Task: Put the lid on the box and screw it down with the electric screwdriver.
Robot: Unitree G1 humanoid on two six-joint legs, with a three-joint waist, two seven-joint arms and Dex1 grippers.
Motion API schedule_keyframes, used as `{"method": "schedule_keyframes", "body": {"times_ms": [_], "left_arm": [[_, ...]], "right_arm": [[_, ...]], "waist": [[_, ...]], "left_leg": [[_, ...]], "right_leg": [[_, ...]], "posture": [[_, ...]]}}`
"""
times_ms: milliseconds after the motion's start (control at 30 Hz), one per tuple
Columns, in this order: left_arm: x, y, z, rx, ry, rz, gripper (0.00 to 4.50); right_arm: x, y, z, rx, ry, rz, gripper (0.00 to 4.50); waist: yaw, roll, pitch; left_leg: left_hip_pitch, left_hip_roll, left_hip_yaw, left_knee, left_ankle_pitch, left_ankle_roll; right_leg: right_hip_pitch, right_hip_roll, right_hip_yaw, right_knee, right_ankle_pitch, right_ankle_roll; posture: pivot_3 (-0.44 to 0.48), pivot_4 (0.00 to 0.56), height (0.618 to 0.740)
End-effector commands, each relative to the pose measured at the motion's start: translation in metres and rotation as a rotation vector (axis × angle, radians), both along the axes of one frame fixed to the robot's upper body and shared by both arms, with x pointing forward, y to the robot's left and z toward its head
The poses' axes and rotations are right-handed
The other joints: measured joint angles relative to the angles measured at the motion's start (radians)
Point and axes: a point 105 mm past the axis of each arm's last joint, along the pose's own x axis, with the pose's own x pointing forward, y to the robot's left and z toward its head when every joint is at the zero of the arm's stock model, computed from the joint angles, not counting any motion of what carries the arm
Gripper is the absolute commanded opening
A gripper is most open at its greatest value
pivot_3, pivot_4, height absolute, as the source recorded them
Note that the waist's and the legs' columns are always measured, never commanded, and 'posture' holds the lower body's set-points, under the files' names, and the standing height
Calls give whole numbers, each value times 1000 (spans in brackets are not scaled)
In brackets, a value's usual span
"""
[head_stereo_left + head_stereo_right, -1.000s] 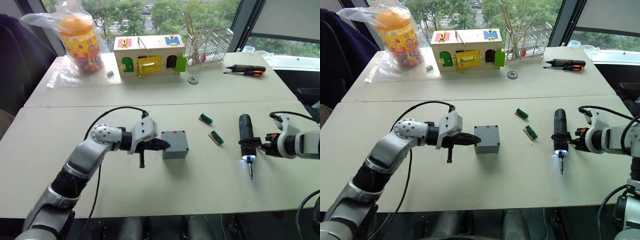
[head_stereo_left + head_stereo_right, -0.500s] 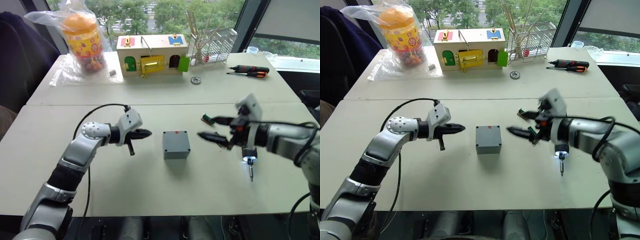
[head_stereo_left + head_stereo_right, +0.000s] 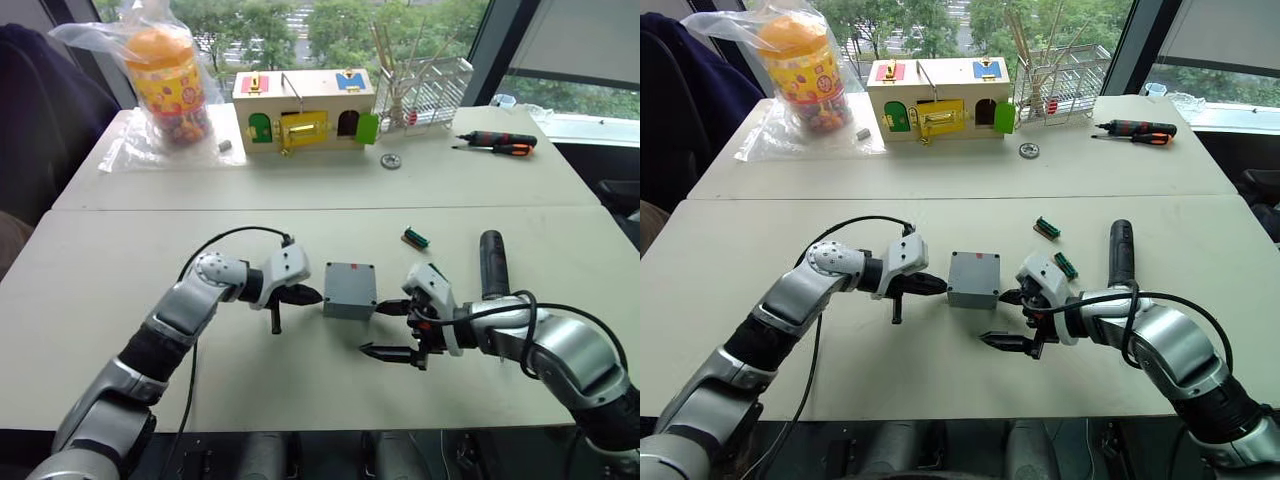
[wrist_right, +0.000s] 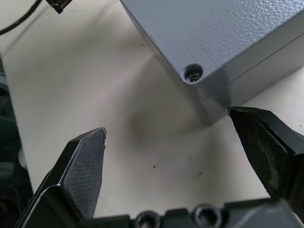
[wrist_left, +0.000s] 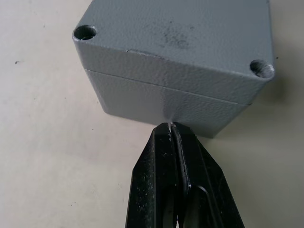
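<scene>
Sitting at centre frame on the table (image 3: pixel 120 260), the box (image 3: pixel 350 296) already wears the lid (image 5: pixel 190 28): the left wrist view shows a seam line running round the grey body with the cover flush above it, and open screw holes at two corners. Whether screws sit down in those holes I cannot tell; the hole in the right wrist view looks dark and recessed. Judged so, lid placement is done, screwing down is left. The electric screwdriver (image 3: pixel 491 264) lies on the table at right of centre, well apart from the box and untouched, behind the right arm. Left gripper (image 3: pixel 310 296) has its fingers pressed together, tips touching or just beside the box's left side at the seam. Right gripper (image 3: pixel 388 328) stands spread wide, empty, one finger near the box's near-right corner, the other lower in the frame. No brand or readable writing on box, lid or driver; a small red mark shows on the box's far edge. At upper left, a bagged jar (image 3: pixel 168 80) carries printed patterns, illegible. The wooden box (image 3: pixel 303 108) at top centre bears coloured shapes, no legible text.
</scene>
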Motion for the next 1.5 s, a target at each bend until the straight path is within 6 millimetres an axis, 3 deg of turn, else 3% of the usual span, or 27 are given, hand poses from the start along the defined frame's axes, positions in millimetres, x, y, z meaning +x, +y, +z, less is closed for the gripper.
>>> {"method": "schedule_keyframes", "body": {"times_ms": [33,200,333,567,733,833,1067,1500], "left_arm": [[3,-16,8,-10,-66,-74,0],[28,-19,12,-13,-158,-5,0],[43,-8,23,-26,-222,72,0],[15,20,26,54,-176,7,0],[2,23,27,69,-143,-13,0],[-17,18,24,48,-84,-50,0],[-9,2,14,-10,-58,-26,0],[5,-4,21,-35,-110,-10,0]], "right_arm": [[-11,16,13,72,-8,68,4415],[-23,27,20,128,20,80,4415],[-22,13,23,81,-6,32,4415],[6,-22,27,-60,-118,-41,4415],[12,-25,25,-74,-136,-30,4415],[21,-15,23,-58,-150,10,4415],[8,4,18,-26,-106,113,4415],[-3,7,14,-13,-80,98,4415]], "waist": [[1,0,0],[2,-1,1],[-1,-2,1],[-5,-2,1],[3,-3,2],[-3,-3,2],[1,-3,2],[-1,-3,2]], "left_leg": [[0,0,0,0,0,0],[0,0,-1,1,0,0],[-1,0,-1,1,0,1],[0,0,0,-1,0,1],[-1,0,-1,1,0,1],[-1,0,-1,2,0,1],[-1,0,-1,1,0,0],[-1,0,-1,1,0,0]], "right_leg": [[0,0,0,0,0,0],[0,0,0,1,0,0],[0,-1,0,0,0,0],[-1,-1,0,1,0,0],[0,-1,-1,1,0,0],[0,-1,0,1,0,0],[0,0,-1,1,0,0],[0,0,-1,1,0,0]], "posture": [[0,150,711],[0,150,711],[0,150,711],[0,150,711],[0,150,711],[0,150,711],[0,150,711],[0,150,711]]}}
